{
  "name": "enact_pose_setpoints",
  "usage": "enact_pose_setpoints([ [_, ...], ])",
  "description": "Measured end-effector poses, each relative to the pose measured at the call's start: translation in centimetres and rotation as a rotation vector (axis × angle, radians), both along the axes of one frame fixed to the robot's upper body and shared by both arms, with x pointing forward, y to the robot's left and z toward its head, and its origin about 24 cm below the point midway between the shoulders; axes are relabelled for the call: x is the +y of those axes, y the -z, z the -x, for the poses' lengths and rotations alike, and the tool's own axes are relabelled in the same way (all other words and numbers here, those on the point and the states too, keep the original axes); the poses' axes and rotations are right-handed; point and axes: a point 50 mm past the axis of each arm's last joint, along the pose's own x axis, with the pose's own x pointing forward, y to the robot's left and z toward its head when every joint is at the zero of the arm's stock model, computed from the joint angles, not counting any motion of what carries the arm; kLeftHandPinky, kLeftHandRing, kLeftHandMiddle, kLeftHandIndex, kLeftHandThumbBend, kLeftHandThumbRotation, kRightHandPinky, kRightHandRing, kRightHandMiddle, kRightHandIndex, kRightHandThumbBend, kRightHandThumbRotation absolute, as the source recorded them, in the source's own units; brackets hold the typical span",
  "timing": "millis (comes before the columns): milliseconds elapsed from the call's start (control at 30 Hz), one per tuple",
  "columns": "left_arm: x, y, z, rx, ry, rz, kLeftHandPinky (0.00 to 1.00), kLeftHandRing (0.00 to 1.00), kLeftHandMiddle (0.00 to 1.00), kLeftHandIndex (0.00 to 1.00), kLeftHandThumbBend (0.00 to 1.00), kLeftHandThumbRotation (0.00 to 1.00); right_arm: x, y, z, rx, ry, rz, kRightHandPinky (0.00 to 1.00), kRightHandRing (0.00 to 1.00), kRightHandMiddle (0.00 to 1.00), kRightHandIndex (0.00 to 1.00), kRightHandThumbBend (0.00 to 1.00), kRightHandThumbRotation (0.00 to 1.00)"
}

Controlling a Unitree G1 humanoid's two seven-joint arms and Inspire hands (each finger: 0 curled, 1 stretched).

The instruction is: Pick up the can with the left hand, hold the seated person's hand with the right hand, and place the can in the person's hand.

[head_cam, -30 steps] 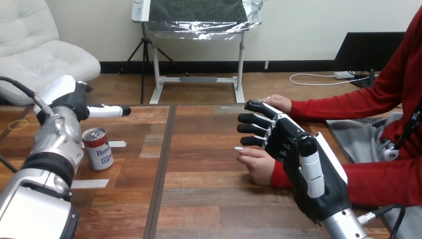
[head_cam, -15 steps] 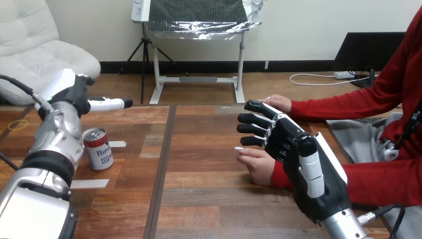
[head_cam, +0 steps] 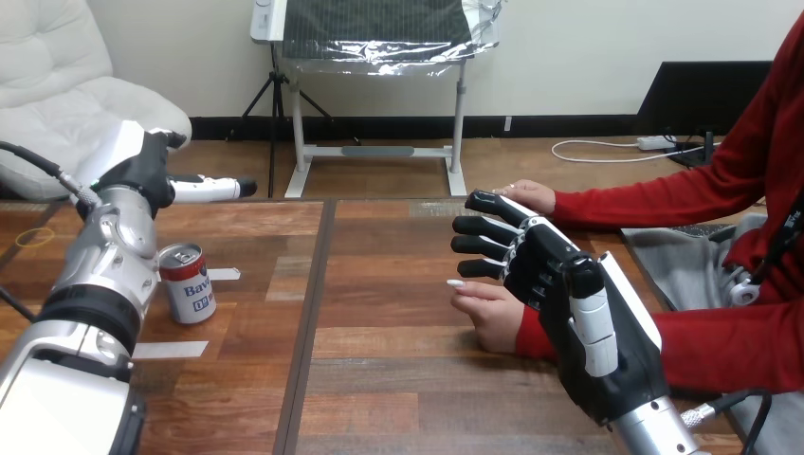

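Can (head_cam: pixel 187 282) stands left on table (head_cam: pixel 379 379); person's nearer hand (head_cam: pixel 488 313) (seemingly resting) lies right.

Left hand (head_cam: pixel 150 176): in view above the can, open and empty. Right hand (head_cam: pixel 559 284) covers the wrist of the person's near hand (head_cam: pixel 488 308); can't tell whether they touch. Person's far hand (head_cam: pixel 531 196) sits partly behind the right hand's fingertips (head_cam: pixel 479 200). Both forearms are cut off at the bottom edge.
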Motion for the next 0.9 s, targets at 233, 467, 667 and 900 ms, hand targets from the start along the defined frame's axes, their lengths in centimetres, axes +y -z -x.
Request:
enact_pose_setpoints([
  [233,0.04,-0.06,0.00,-0.011,0.002,-0.005,0.93,0.97,0.96,0.93,0.92,0.51,0.00,0.00,0.00,0.000,0.000,0.000,0.73,0.79,0.80,0.85,0.89,1.00],
  [467,0.12,-0.07,0.03,-0.008,0.004,-0.018,0.99,0.98,0.98,0.95,0.93,0.56,0.02,0.00,0.00,0.000,-0.001,0.000,0.73,0.79,0.80,0.85,0.89,1.00],
  [667,0.24,-0.05,0.06,0.009,0.013,-0.030,0.97,0.97,0.97,0.93,0.91,0.59,0.03,0.00,0.00,0.000,-0.001,0.001,0.73,0.79,0.80,0.85,0.89,1.00],
  [900,0.36,0.08,0.12,0.030,0.011,-0.026,0.89,0.96,0.95,0.91,0.92,0.58,0.03,0.00,0.00,0.000,0.000,0.000,0.73,0.79,0.80,0.84,0.89,1.00],
])
